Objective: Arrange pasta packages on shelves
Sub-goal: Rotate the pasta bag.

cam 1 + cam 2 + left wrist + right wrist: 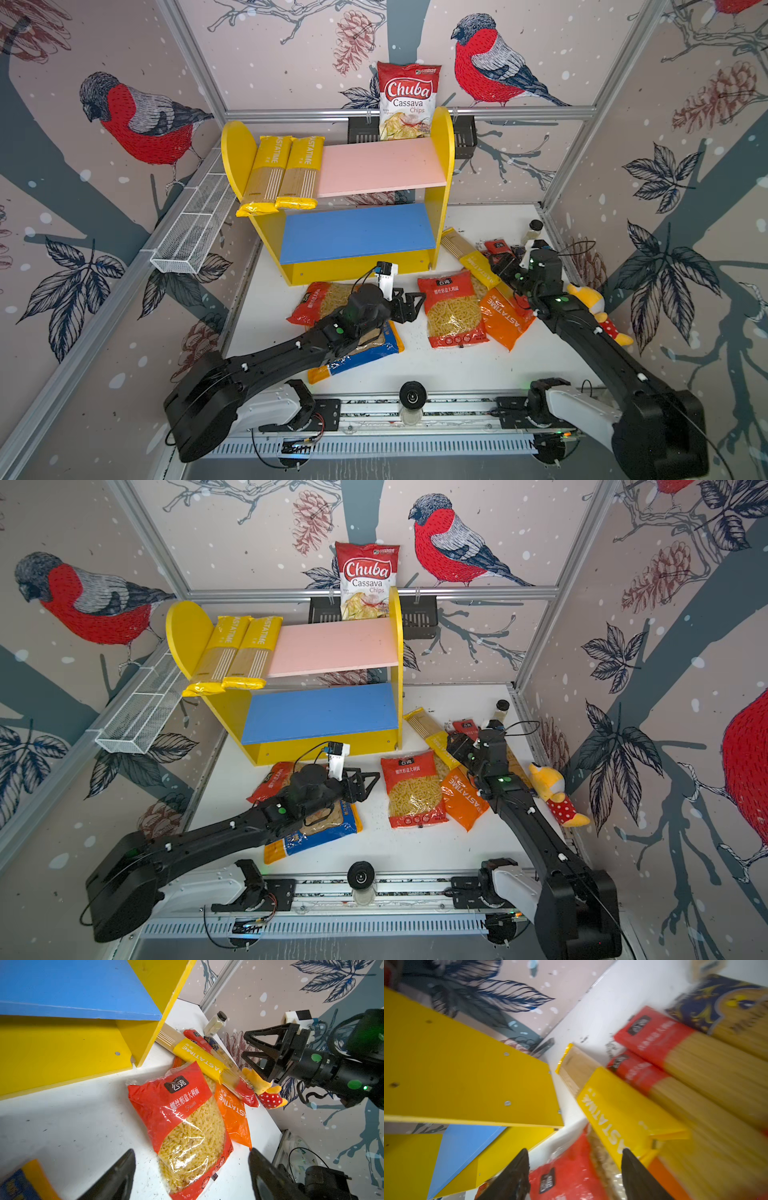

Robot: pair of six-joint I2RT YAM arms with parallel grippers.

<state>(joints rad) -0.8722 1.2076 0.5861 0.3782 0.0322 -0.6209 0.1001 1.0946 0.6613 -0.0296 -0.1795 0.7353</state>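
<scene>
The left jaws are standing wide apart with nothing between them, hovering over the middle of the desk (415, 365) just beside the red fusilli bag (453, 309), which is lying flat. The right jaws are also standing apart and gripping nothing. They are hanging above the yellow spaghetti pack (473, 259), which is lying slantwise near the desk's right edge with its far end reaching the foot of the shelves (440, 166). In the right wrist view one fingertip (639, 1174) is overlapping that pack's edge; whether it is touching cannot be told.

The shelves are standing at the desk's far edge, toward the far left corner. At the left end of the pink upper board (382, 166), a first yellow pack (266, 174) and a second yellow pack (301, 172) are lying side by side, overhanging the front.

The orange bag (505, 324) is lying partly under the fusilli bag and under the slanted pack. A red spaghetti pack (660, 1036) and a dark-blue pack (716, 1001) are lying toward the far right corner. Under the left arm, a red short-pasta bag (316, 303) and a blue-yellow bag (365, 353) are lying partly covered.
</scene>
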